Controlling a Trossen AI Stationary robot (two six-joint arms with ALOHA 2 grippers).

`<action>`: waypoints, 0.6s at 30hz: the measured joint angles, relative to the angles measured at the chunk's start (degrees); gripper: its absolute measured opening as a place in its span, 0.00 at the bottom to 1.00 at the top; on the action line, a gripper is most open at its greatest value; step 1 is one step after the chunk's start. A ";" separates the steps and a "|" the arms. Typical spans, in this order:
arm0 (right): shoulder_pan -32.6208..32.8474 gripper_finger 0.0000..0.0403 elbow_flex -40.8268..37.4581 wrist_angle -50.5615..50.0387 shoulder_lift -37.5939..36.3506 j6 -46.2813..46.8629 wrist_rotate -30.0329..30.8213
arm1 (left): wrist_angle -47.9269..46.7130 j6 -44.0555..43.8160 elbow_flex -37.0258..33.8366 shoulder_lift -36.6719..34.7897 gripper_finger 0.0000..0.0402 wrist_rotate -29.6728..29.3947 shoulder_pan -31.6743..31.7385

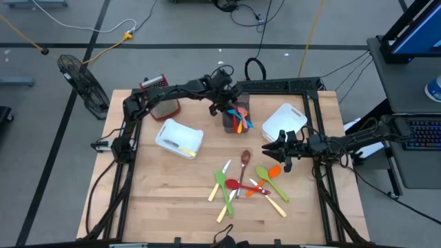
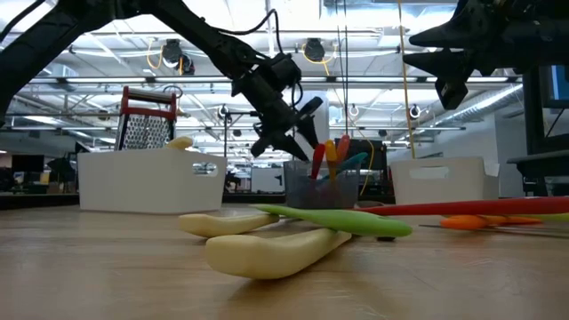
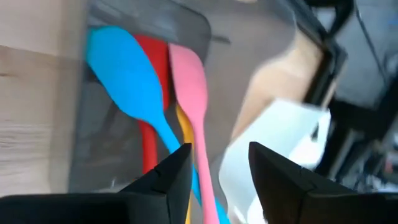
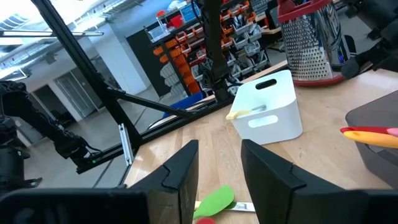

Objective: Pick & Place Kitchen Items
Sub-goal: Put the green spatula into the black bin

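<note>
Nearest me on the wooden table (image 1: 165, 193) lies a scatter of utensils: cream-handled knives (image 2: 276, 252), a green silicone spatula (image 2: 333, 220), a red plastic spoon (image 1: 238, 185), a brown wooden spoon (image 1: 244, 162); my right gripper (image 1: 275, 151) is held level well above the table, jaws parted and empty, a green spatula blade (image 4: 214, 200) below its tips; beyond, my left gripper (image 3: 217, 165) hovers over the dark grey bin (image 1: 231, 122), jaws part open, gripping nothing; just ahead of its fingertips (image 3: 177, 165) stand a blue silicone spatula (image 3: 124, 81), a pink spatula (image 3: 189, 81), a red utensil (image 3: 152, 56) and an orange one (image 3: 184, 127); a white rectangular bin (image 1: 180, 138) sits off to one side.
</note>
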 joint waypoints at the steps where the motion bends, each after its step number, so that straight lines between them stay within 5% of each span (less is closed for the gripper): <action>1: 0.00 0.28 0.00 -0.02 0.00 0.00 0.00 | 0.05 1.62 0.00 -0.30 0.41 1.38 0.09; 12: 0.00 0.28 0.00 -0.84 0.00 -0.11 -0.02 | -0.92 26.47 -0.02 -8.23 0.41 -0.86 -6.01; 18: 0.00 0.28 0.00 -1.27 0.00 -0.83 -0.02 | -3.25 31.30 0.04 -11.15 0.41 -2.79 -14.26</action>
